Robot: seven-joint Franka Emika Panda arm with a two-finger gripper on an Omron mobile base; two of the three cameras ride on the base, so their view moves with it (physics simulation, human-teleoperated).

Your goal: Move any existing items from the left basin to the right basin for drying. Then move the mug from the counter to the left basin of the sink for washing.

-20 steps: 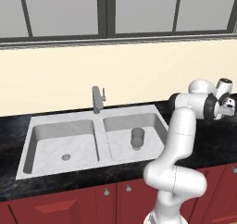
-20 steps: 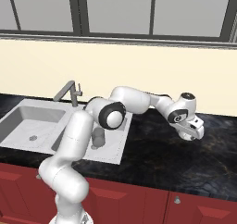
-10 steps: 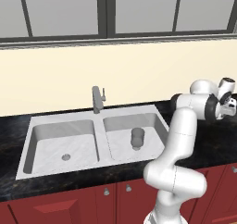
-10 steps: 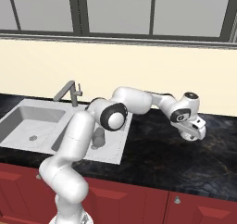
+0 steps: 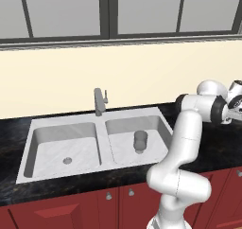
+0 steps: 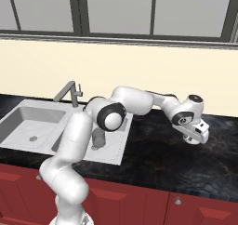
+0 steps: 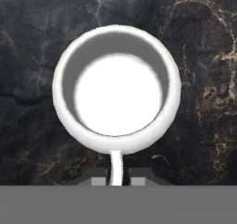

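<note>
While one second ago its tips stood wide, the pincer point(image 7: 116, 181) is now clenched on the handle of the squat white glossy mug point(image 7: 116, 94) on the black speckled tabletop point(image 6: 153, 159), so lifting can begin; the dark grey cylindrical cup point(image 5: 140, 141) lies already in the right basin point(image 5: 118, 150), the left basin point(image 5: 52, 152) is free, and only the grey faucet point(image 5: 99, 101) stands near the way

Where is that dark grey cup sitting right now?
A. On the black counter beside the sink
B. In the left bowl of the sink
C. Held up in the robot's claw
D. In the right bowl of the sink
D: the dark grey cup stands inside the right basin, right of the faucet, while the left basin holds nothing but its drain.
</note>
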